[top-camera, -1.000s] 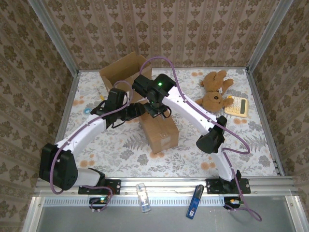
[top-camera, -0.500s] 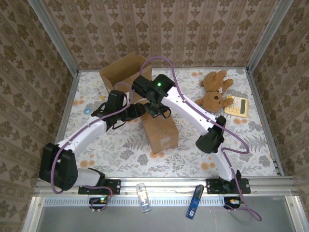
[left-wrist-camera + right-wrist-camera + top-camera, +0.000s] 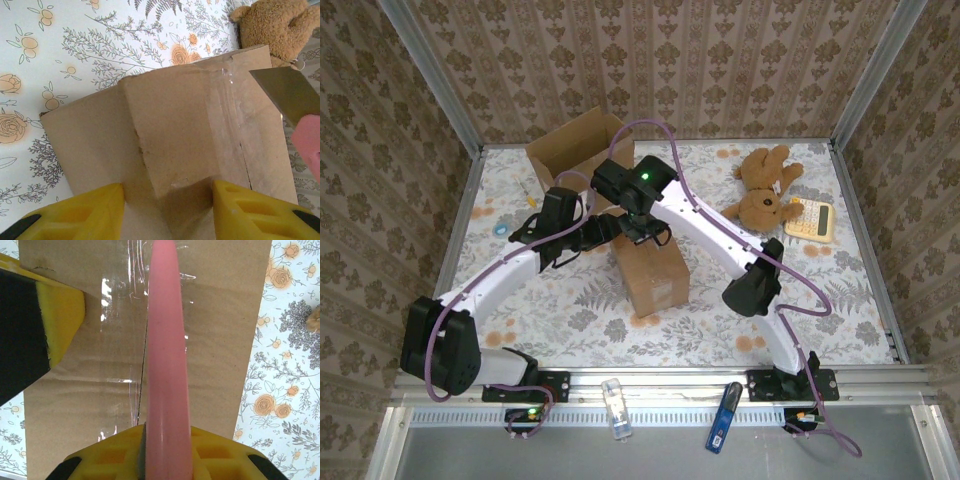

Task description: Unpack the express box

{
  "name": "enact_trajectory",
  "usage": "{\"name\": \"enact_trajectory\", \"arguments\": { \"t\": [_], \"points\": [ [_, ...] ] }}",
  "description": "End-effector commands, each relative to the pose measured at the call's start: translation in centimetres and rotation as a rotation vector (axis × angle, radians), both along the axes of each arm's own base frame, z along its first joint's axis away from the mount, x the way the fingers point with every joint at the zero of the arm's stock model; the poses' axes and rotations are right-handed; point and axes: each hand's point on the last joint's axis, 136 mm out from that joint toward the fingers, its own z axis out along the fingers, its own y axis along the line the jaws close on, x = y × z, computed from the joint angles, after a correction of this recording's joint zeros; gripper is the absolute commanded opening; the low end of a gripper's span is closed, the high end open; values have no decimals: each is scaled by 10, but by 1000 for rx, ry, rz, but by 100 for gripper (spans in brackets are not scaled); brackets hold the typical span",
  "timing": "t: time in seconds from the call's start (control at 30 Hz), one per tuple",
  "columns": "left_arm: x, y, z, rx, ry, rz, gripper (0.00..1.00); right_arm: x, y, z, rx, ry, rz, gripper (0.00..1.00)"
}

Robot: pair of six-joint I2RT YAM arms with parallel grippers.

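Observation:
A closed brown express box point(image 3: 650, 275) lies mid-table, its top seam sealed with clear tape point(image 3: 131, 340). My right gripper point(image 3: 645, 228) hovers over the box's far end, shut on a pink utility knife point(image 3: 166, 340) that points along the seam. The knife's metal blade point(image 3: 287, 92) shows above the box top point(image 3: 175, 135) in the left wrist view. My left gripper point(image 3: 605, 228) is open at the same far end, its yellow fingers point(image 3: 75, 212) spread to either side of a box corner. One of those fingers point(image 3: 60, 315) lies over the box top point(image 3: 215, 340).
An open empty carton point(image 3: 575, 145) stands at the back left. A brown teddy bear point(image 3: 765, 190) and a yellow calculator point(image 3: 810, 217) lie at the back right. Small items point(image 3: 500, 228) sit by the left edge. Two small devices point(image 3: 616, 408) rest on the front rail.
The right gripper with the knife has come down slightly over the box's far end. The left arm and the box have barely moved.

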Motion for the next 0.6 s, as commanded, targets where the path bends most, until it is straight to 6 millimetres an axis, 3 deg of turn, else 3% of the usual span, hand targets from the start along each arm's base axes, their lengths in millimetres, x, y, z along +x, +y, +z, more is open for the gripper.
{"name": "enact_trajectory", "arguments": {
  "t": [0.0, 0.57],
  "points": [
    [-17, 10, -29, 55, 106, 8, 48, 3, 0, -9, -32, -6, -24, 0],
    [-17, 15, -34, 99, 124, 18, 46, 2, -1, -18, -52, 14, -29, 0]
  ]
}}
